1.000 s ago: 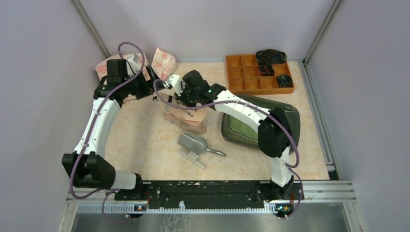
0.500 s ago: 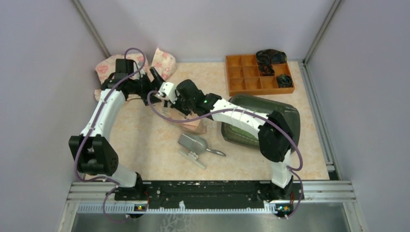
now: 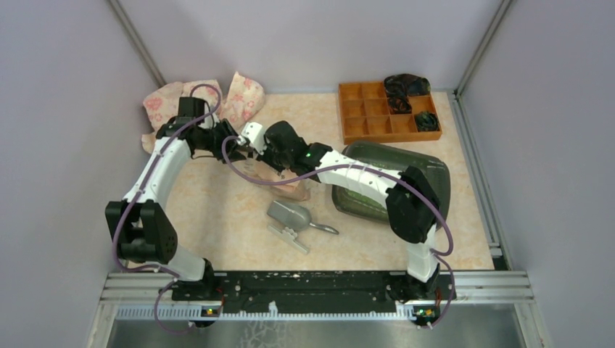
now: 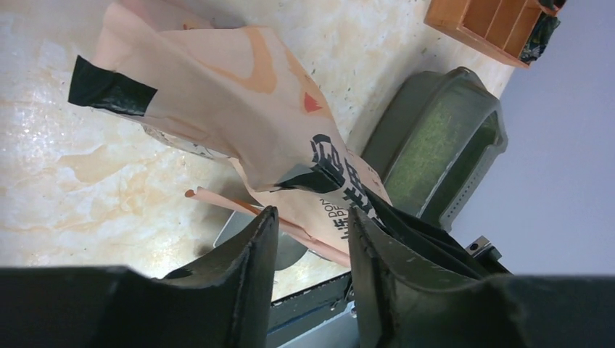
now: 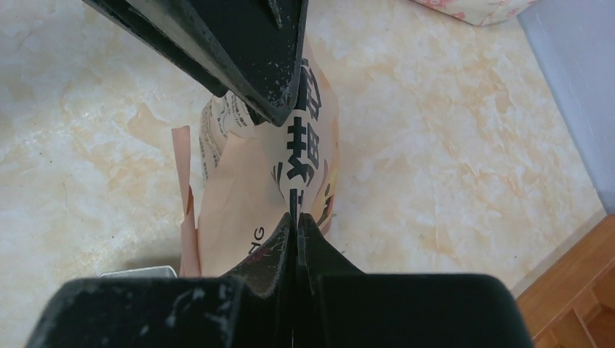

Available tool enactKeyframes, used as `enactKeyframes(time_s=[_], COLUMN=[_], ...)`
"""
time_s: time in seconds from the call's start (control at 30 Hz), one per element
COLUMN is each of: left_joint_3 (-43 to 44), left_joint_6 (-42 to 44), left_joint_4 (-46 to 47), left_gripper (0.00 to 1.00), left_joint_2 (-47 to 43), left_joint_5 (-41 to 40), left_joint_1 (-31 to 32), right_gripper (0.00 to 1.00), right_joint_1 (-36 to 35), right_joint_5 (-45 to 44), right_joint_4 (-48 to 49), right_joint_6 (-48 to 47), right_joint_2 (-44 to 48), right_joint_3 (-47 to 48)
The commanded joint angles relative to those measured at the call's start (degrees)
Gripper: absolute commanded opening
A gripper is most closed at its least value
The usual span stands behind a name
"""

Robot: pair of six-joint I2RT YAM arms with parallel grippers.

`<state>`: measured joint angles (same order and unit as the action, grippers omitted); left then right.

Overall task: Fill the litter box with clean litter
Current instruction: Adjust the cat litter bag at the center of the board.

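Overhead view, 2 wrist close-ups sharing bag (image 4: 239,130)

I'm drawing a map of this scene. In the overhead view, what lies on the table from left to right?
floral cloth → paper bag → litter box. The scoop overlaps the bag and the orange organiser overlaps the litter box, so both are left out.

Lilac walls (image 3: 312,36), marbled beige tabletop (image 3: 217,210)

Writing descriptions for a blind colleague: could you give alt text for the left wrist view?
The left fingers stand apart in front of a crumpled peach bag with black print. Beyond it to the right, the litter box holds green litter.
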<state>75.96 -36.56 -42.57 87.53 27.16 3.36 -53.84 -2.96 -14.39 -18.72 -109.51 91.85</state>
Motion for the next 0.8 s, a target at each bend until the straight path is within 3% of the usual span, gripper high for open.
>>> enactKeyframes(time_s=[0.0, 0.13, 0.33, 0.67, 0.77], left_joint_3=[0.3, 2.7, 4.8, 7.4, 7.1], left_joint_6=[0.6, 1.1, 0.6, 0.2, -1.3], left_joint_4=[-0.8, -1.4, -1.4, -2.7, -1.3], left_gripper=[0.45, 0.52, 0.86, 0.87, 0.99], left_joint_2=[1.0, 3.7, 5.8, 4.5, 2.8], left_joint_5=[-2.4, -4.4, -4.5, -1.3, -2.1], left_joint_1=[-0.3, -0.4, -0.4, -0.5, -0.5], right_gripper=[0.00, 0.00, 0.00, 0.00, 0.00], right_joint_1=[-0.1, -0.5, -1.2, -1.9, -1.9], right_joint_5=[0.0, 1.0, 1.2, -0.1, -0.2], right_joint_4=[5.2, 6.4, 6.6, 7.9, 8.5], right_joint_6=[0.9, -0.1, -2.1, -3.9, -4.2], right_joint_2=[3.5, 4.5, 4.9, 5.0, 5.4], right_joint_3=[0.3, -1.1, -2.2, -4.4, -5.1])
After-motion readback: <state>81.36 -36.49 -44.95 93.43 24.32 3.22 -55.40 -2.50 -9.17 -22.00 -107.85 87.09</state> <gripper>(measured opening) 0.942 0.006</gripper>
